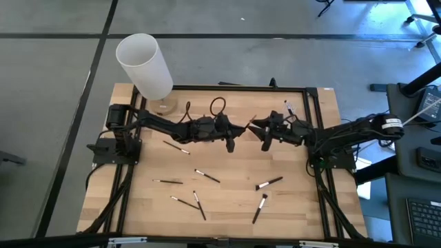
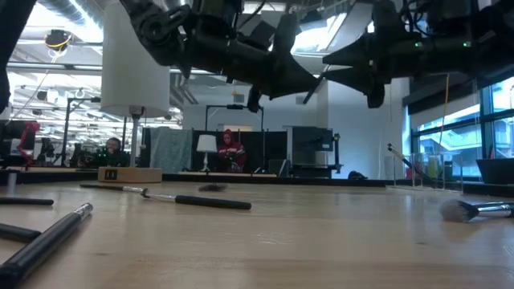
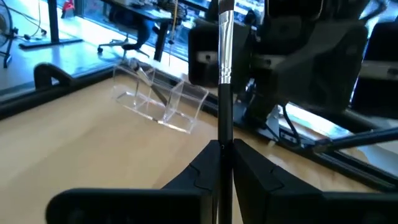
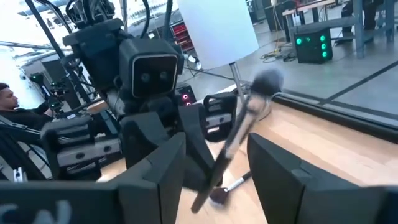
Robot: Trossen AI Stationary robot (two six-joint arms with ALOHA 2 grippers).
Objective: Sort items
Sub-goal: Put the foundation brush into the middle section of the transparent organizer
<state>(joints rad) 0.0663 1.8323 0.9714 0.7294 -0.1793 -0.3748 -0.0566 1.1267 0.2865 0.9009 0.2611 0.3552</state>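
The pale wooden table (image 1: 227, 193) fills the centre of the high view, with the tall white cylinder (image 1: 145, 65) at upper left. Above the middle, the left gripper (image 3: 222, 163) is clamped on a slim dark-handled makeup brush (image 3: 224, 74). Facing it, the right gripper (image 4: 214, 165) has its jaws apart around this brush, probably not touching it. Other thin dark brushes (image 1: 207, 176) lie scattered lower.

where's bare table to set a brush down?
Free: the strip between the left gripper and the brushes, and the table corner by the right arm's base. Crowded: front-centre. The right gripper hangs mid-table.
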